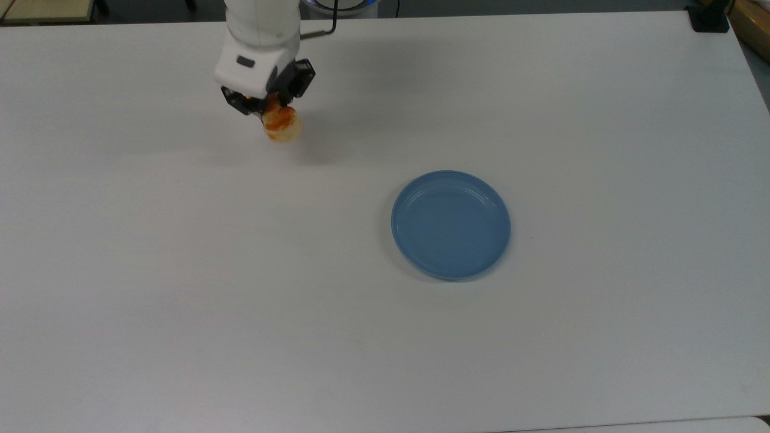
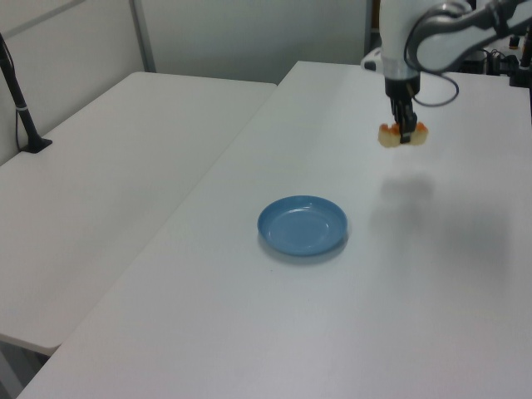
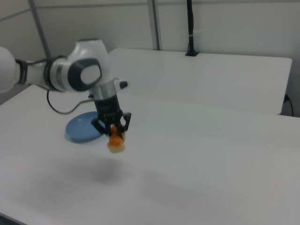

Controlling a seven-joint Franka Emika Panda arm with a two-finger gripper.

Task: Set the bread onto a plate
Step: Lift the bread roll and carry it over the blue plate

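1. Your gripper (image 1: 269, 111) has its two dark fingers clamped on the bread (image 1: 281, 126), gripping it across the middle with a lump of roll sticking out on each side in the left view
2. The bread (image 2: 402, 135) hangs in the air above the table (image 1: 180, 270), clear of the surface; you can see its soft shadow on the table below it in the left view and the right view
3. The bread (image 3: 116, 142) looks pale yellow on its sides and underside, with orange-brown glaze on the top where the fingers bite in
4. In the top view the held roll sits near the table's far edge, toward the top view's left, well apart from the plate (image 1: 450, 224)
5. The plate is round, shallow and plain blue with a raised rim, lying flat near the middle of the table with nothing on it
6. In the right view the plate (image 3: 80, 128) lies behind the gripper (image 3: 112, 127), partly covered by it, and the roll hangs in front of its rim
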